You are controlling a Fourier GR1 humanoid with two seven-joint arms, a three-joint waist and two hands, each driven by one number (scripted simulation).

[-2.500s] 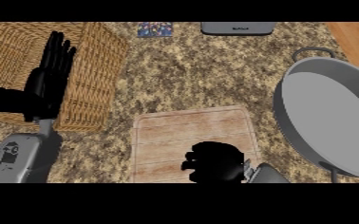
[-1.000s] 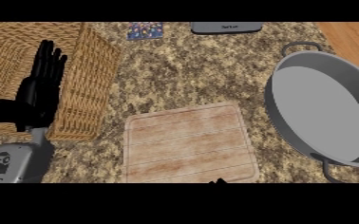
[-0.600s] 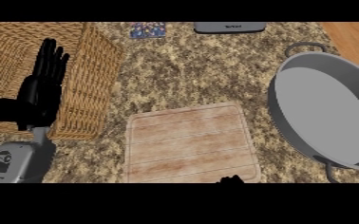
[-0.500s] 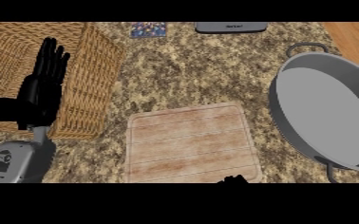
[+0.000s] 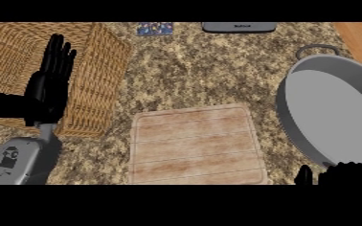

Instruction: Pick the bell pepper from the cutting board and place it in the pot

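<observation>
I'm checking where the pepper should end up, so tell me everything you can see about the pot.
The pot is a big, round, grey vessel that looks like metal, with a pale grey inside and a darker rim. A loop handle sticks out at its far end. It stands upright on the speckled counter, at the view's right, cut off by the edge, right of the cutting board. Nothing shows inside. The right hand, mostly out of view, sits at its near rim; contact is unclear.

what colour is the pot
Grey, inside and out: the pot shows best in the head view, at the counter's right edge.
</observation>
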